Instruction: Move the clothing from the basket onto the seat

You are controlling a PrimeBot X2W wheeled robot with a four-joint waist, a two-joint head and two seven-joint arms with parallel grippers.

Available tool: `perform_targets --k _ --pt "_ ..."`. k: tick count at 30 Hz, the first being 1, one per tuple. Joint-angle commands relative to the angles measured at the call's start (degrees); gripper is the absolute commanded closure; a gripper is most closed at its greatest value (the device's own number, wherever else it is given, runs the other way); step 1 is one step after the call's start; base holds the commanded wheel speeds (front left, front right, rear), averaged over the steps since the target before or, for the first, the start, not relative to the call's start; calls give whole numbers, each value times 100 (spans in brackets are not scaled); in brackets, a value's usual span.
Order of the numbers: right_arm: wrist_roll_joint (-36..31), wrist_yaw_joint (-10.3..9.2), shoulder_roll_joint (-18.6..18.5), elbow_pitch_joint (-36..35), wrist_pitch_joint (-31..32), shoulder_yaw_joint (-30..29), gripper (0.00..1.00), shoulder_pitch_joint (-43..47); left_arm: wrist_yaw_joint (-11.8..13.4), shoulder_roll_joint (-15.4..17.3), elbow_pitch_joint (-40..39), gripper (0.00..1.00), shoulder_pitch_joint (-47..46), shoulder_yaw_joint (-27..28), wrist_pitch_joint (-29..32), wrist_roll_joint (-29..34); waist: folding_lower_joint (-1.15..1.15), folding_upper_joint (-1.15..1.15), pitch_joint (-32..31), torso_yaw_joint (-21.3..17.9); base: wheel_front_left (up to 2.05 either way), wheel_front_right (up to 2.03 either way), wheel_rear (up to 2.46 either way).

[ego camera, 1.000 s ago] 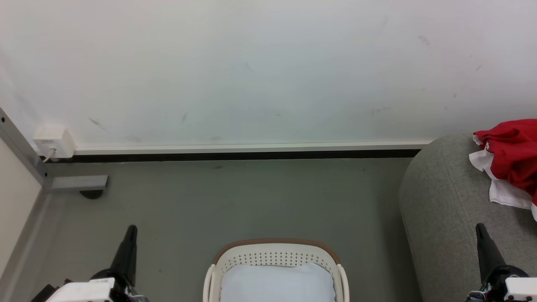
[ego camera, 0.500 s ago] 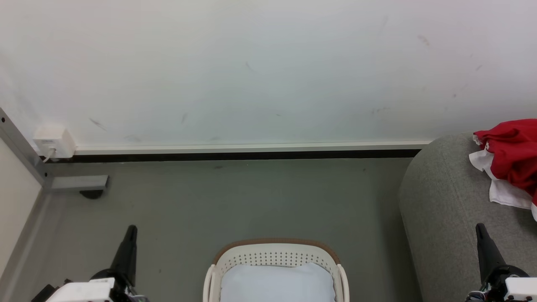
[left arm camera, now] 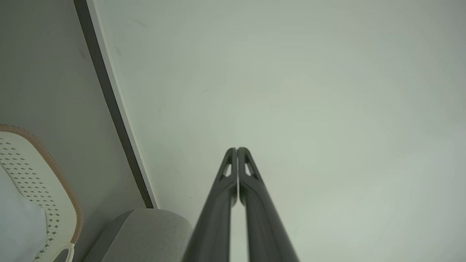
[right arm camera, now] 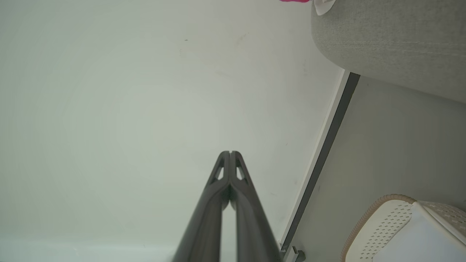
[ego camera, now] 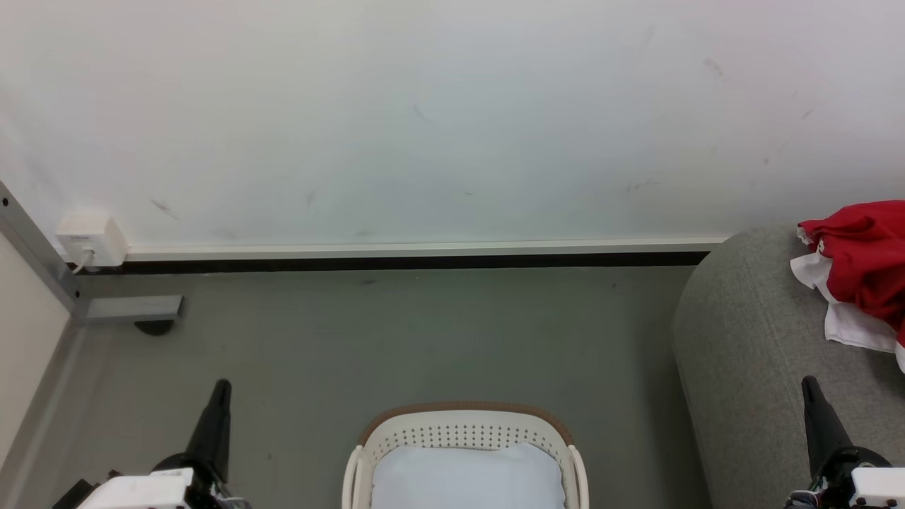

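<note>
Red clothing with white trim lies bunched on the grey seat at the right edge of the head view; a sliver of it shows at the top of the right wrist view above the seat. The cream basket with a brown rim stands on the floor at bottom centre, holding a pale white-blue cushion pad. My left gripper points up at lower left, shut and empty. My right gripper stands shut and empty over the seat's front.
A white wall with a skirting board runs across the back. A white socket box and a grey metal frame leg sit at the left. Grey floor lies between wall and basket.
</note>
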Motion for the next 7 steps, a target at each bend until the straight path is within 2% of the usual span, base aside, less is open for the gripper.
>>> perform_targets --k 1,7 --pt "10 -12 -41 -27 17 -20 100 -71 -26 36 -16 100 -52 14 20 -80 0 0 0 0 0 0 0" --pt "10 -12 -41 -27 17 -20 100 -71 -26 36 -17 100 -52 14 19 -80 0 0 0 0 0 0 0"
